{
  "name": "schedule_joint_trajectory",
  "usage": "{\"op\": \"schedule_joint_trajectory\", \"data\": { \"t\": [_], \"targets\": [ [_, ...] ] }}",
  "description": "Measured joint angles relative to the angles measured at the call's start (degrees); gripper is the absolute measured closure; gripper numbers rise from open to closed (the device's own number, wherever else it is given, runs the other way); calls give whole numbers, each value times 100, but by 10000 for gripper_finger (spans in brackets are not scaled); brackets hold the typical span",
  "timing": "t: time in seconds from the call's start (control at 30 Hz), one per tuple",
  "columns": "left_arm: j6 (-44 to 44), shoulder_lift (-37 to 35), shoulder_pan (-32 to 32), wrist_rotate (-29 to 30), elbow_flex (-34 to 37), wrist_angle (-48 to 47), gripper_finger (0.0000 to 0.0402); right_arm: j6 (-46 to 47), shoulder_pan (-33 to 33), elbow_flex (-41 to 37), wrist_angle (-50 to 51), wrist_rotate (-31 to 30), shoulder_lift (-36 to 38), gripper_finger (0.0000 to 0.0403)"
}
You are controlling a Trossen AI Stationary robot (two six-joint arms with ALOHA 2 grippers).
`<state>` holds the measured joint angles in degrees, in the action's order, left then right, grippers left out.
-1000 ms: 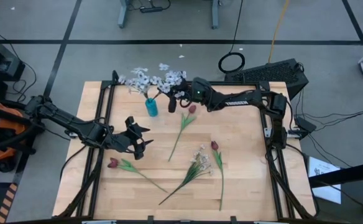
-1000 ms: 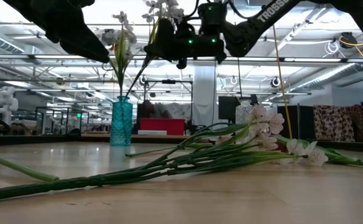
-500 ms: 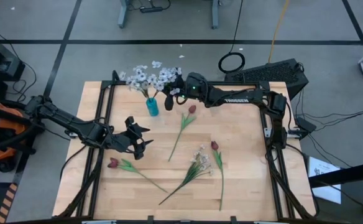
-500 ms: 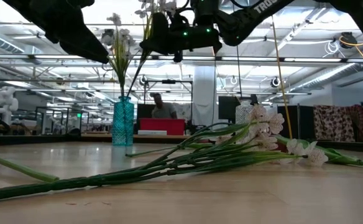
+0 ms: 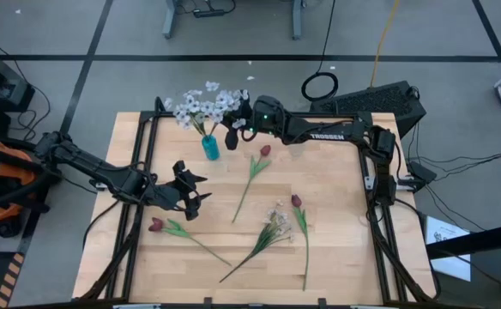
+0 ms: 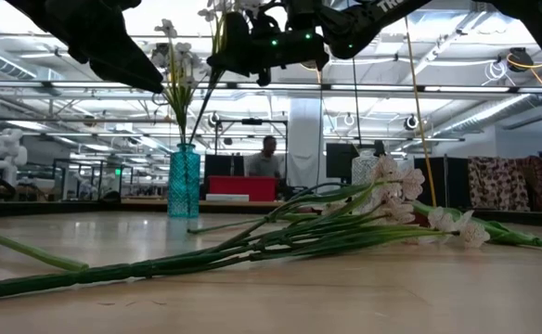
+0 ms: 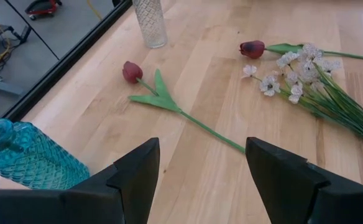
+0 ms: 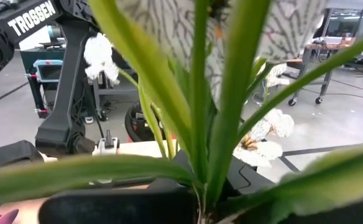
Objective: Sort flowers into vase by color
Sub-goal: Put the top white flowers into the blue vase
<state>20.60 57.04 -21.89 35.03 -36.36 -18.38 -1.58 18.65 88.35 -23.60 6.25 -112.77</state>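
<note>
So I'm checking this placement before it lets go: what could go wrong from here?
1. The right end effector holds a white spray slanted over the narrow teal vase, which already holds one; the stem may miss the neck.
2. That tall vase might tip if the stem pushes sideways.

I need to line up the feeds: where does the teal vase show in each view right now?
High view: teal vase near the table's far edge, left of centre, just left of the right gripper.
Low view: standing upright left of centre, stems rising from it.
Left wrist view: lower left corner, partly cut off.
Right wrist view: not visible; leaves fill the picture.
Shared landmark: the white spray lying on the table.
</note>
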Motion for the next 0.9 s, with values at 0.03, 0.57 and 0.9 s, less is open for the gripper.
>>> {"op": "schedule_joint_trajectory", "data": {
  "t": [0.03,0.57,0.9],
  "targets": [
    [0,0,0,2,-2,-1,155,0,0,13,1,4,0,399],
    [0,0,0,117,-1,-8,155,91,0,443,702,-26,0,399],
    [0,0,0,206,-2,-8,155,188,0,473,634,-26,-107,399]
  ]
}}
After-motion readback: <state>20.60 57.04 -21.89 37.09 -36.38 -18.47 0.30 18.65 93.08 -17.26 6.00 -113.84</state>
